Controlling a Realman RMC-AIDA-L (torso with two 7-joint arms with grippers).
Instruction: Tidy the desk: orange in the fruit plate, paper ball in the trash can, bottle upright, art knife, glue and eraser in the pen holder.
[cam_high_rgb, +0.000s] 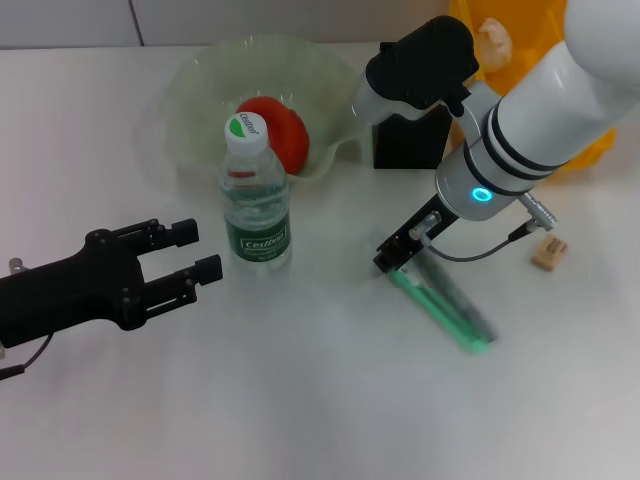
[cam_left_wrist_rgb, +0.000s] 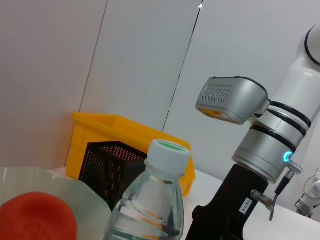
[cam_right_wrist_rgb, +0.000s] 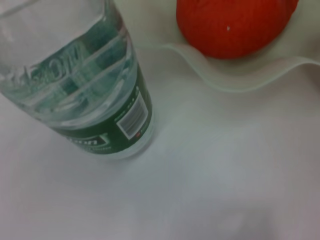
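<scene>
The left gripper (cam_high_rgb: 190, 255) is hovering low at the near left, its fingers (cam_high_rgb: 180, 233) spread apart. The right gripper (cam_high_rgb: 395, 262) is reaching down from the far right, wrist angled steeply.

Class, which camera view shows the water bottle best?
The head view: the bottle stands upright, whole, cap to base. The left wrist view shows only its cap and shoulder; the right wrist view shows only its lower label and base.

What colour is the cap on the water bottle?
White with a green patch on top, clearest in the head view: cap on the bottle.
</scene>
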